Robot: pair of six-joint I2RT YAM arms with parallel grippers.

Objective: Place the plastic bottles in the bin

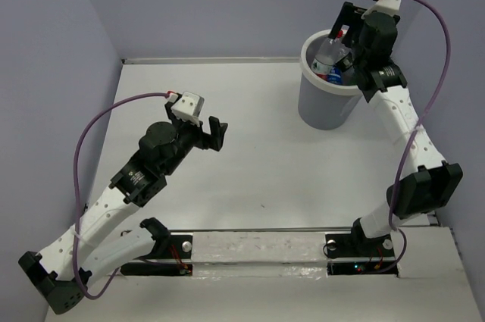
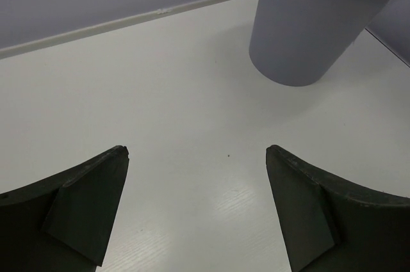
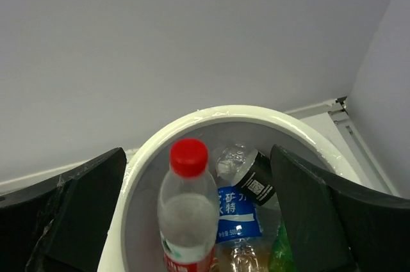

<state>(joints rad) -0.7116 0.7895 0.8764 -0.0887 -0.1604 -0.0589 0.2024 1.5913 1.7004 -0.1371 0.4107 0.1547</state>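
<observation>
Right tool [image 3: 197, 152] sits over the bin [image 3: 218, 114], jaws spread wide, gripping nothing. The red-cap bottle [image 3: 188, 214] stands upright in the bin between them, clear of both. Also inside: blue-label bottle [image 3: 237, 211] just beside it, black-label bottle [image 3: 255, 181] behind, green bottle [image 3: 280, 253] at the right edge, mostly hidden. Left tool [image 2: 196, 150] is spread too, over the worktop [image 2: 160, 80], well apart from the bin.

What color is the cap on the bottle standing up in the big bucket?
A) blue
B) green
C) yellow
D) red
D: in the right wrist view, the clear bottle standing inside the bin has a bright red cap on top.
</observation>
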